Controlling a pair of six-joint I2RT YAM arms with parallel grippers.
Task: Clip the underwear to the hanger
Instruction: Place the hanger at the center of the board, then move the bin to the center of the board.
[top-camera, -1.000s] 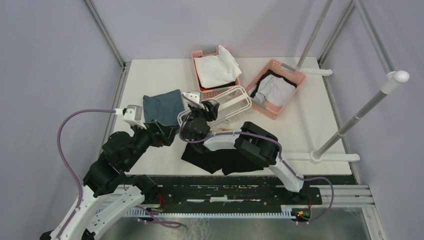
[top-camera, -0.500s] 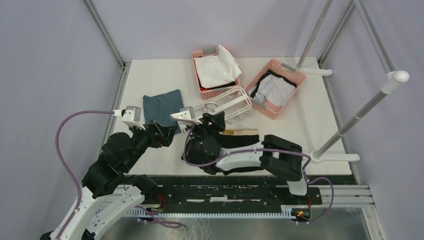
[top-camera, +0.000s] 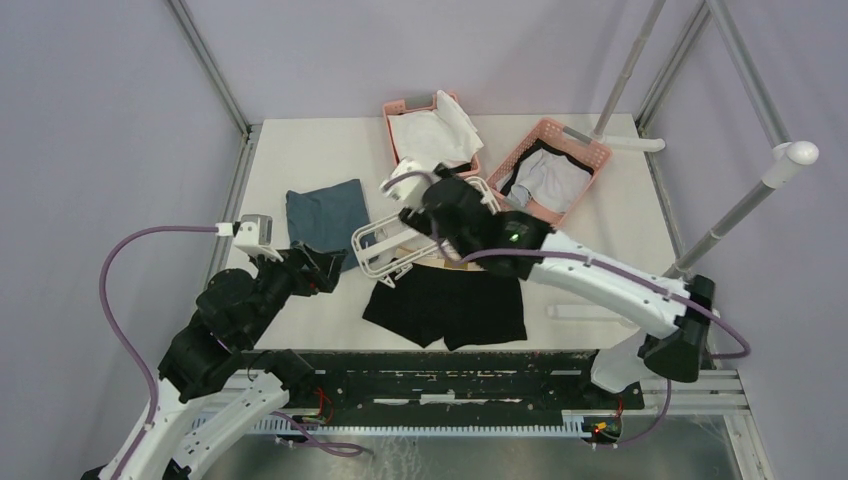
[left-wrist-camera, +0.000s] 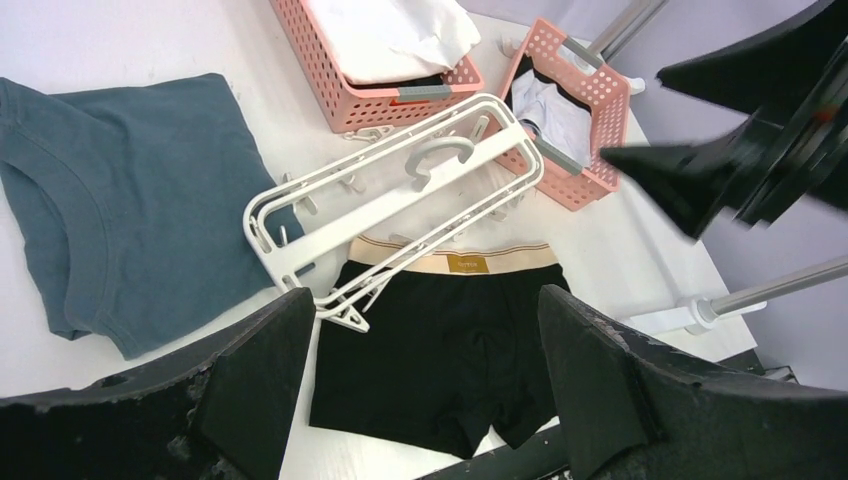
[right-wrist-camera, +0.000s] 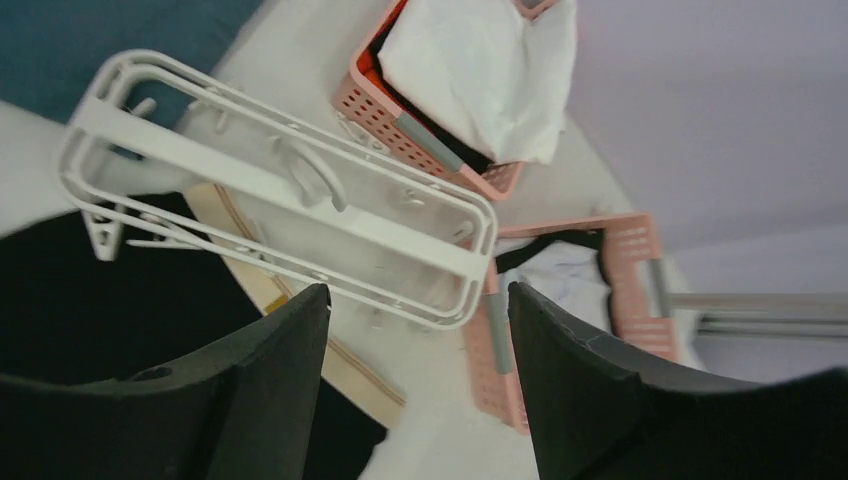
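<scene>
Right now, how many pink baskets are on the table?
2. One basket sits at the back middle, holding white cloth; the other basket lies angled just right of it, holding a white and dark garment.

Hanger (left-wrist-camera: 360, 195) overlaps the underwear (left-wrist-camera: 440, 340) waistband; pink baskets (left-wrist-camera: 320, 70) crowd its far side.

The white plastic frame hanger (left-wrist-camera: 380, 205) is lying flat and skewed, hook folded inside the frame, little clips along its rails. The black boxer briefs (left-wrist-camera: 440, 340) are spread flat right beside it, with the left end of the tan waistband under its near rail.
</scene>
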